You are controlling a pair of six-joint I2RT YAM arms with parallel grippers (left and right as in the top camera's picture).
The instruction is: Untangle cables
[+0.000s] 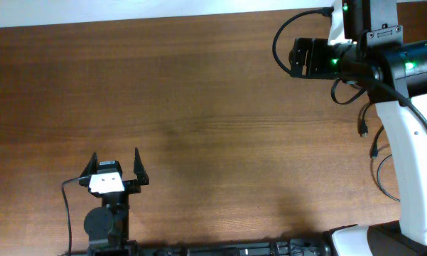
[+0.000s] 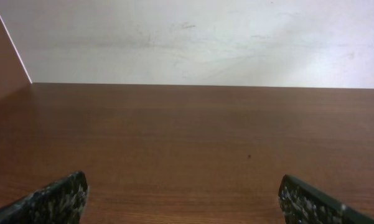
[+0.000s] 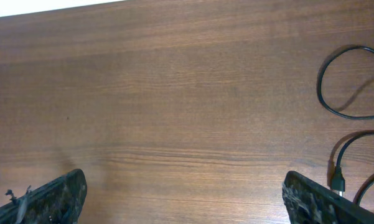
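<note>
Right wrist view has the right gripper [image 3: 183, 182] with its two dark fingers [image 3: 53, 199] at the bottom corners of the frame, and the cables [image 3: 318, 84] lie off to the side of the right-hand finger, clear of both tips. One thin black cord forms an open loop at the upper right edge. Just below it a second cord curves down to a small plug [image 3: 338, 182] that sits just beside the right-hand fingertip; whether the two touch cannot be told. From overhead, the same cords lie near the right edge of the table [image 1: 199, 107], with one plug end [image 1: 364, 130] beside the white link of the right arm [image 1: 412, 163], which covers part of them. They are well apart from the left gripper [image 2: 182, 180], which is low at the near left of the table and faces across bare wood toward a pale wall [image 2: 205, 37]. A thin black wire [image 1: 66, 203] trails from the left gripper's wrist, and another [image 1: 278, 39] arcs off the right arm's wrist. Both pairs of fingers are spread wide, with only wood grain showing between them, and neither pair grips or presses on any cord.
</note>
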